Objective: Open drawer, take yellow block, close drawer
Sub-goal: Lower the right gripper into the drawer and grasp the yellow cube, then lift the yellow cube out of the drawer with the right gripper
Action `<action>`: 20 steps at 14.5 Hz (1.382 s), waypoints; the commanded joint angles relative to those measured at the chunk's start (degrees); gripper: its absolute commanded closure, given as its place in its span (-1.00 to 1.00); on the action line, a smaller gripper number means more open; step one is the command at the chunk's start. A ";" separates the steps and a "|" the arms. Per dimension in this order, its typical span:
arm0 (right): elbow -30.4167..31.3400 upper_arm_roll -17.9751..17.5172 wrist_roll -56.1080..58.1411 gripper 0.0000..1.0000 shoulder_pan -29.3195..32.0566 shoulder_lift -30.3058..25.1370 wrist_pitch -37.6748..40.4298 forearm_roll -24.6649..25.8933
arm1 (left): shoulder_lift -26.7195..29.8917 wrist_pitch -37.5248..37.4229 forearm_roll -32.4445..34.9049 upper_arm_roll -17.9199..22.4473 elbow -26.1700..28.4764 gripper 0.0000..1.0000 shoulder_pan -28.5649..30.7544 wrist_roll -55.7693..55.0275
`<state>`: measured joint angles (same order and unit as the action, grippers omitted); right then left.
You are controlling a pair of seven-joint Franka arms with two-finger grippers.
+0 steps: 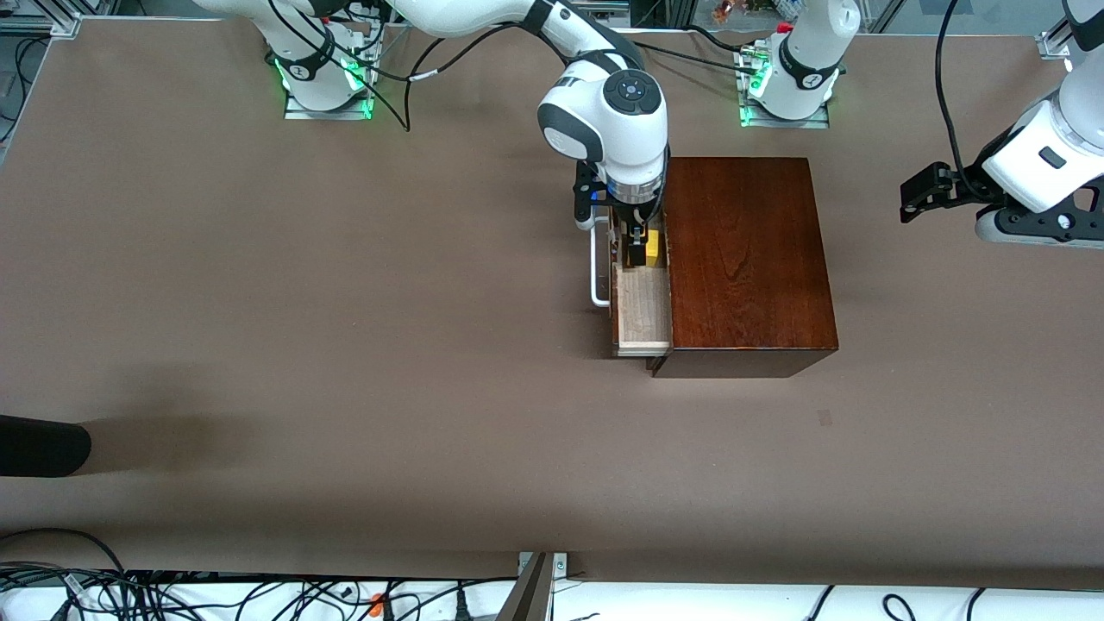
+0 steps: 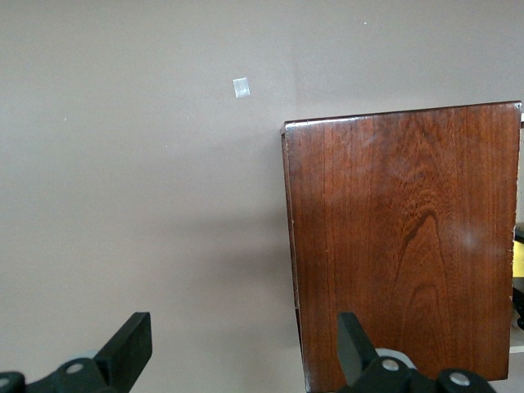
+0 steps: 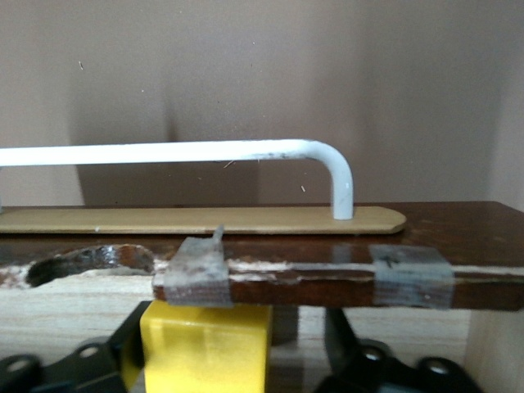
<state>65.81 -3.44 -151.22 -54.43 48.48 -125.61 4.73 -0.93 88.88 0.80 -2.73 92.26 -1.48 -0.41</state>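
Right wrist view: right gripper point(image 3: 241, 348) fingers parted astride the yellow block point(image 3: 205, 348), inside open drawer point(image 1: 642, 315).

yellow block point(image 1: 653, 247) in open drawer point(image 1: 642, 315) of box point(image 1: 746, 259)

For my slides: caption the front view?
Right gripper down in the open drawer at the yellow block; left gripper waits aside.

The front camera looks down from high across the surface point(image 1: 345, 345). Both wrist cameras sit close; all 3 views share the wooden box point(image 1: 746, 254) point(image 2: 401, 246) point(image 3: 458, 237).
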 commanded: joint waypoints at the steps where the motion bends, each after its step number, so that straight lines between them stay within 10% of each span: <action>1: -1.82 0.01 -1.36 0.61 0.20 0.56 0.02 0.72 | 0.31 -0.99 -0.63 -0.17 -0.76 -1.00 0.16 1.12; 3: -2.00 0.01 -1.01 1.00 0.63 -0.14 0.71 0.63 | 0.22 -0.90 -0.63 -0.17 -0.76 -1.00 0.07 0.85; 8: -2.09 -0.78 1.01 1.00 4.05 -5.75 7.73 -0.85 | 0.22 -0.90 -0.63 -0.17 -0.85 -1.00 -0.28 0.68; 15: -1.21 -0.08 26.20 1.00 16.09 -20.26 29.95 -16.16 | 0.31 -0.99 -0.71 -0.26 -0.94 -1.00 -0.37 0.68; 20: 21.22 7.36 50.71 1.00 21.38 -37.98 33.86 -16.68 | 0.49 -5.19 -0.80 -2.62 -1.55 -1.00 -0.81 0.77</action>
<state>71.14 0.50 -109.68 -34.11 21.78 -90.07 -10.45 -0.92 86.58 0.79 -3.73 91.94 -1.94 -0.37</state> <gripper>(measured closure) 0.445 0.000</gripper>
